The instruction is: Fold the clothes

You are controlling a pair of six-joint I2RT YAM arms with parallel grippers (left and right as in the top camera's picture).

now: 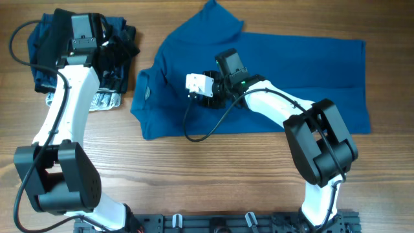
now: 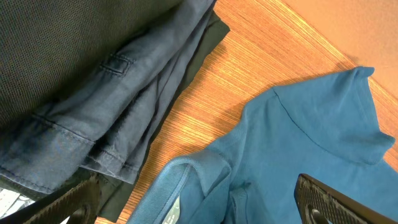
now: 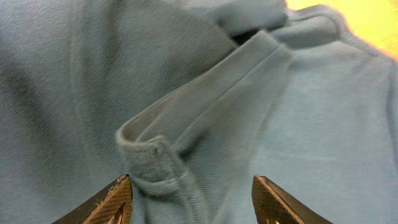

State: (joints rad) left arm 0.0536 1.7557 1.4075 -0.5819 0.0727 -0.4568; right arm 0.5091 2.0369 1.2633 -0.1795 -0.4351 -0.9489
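Though overhead hides its jaws, right gripper (image 3: pixel 191 186) stands spread astride raised T-shirt (image 1: pixel 310 84) fold; left gripper (image 2: pixel 199 200) spread wide, empty.

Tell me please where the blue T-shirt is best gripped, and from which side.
Probably the raised hem fold of the T-shirt. It stands up as a ridge from the flat cloth, so the right end effector, above it with jaws open, could come straight down with one finger on each side.
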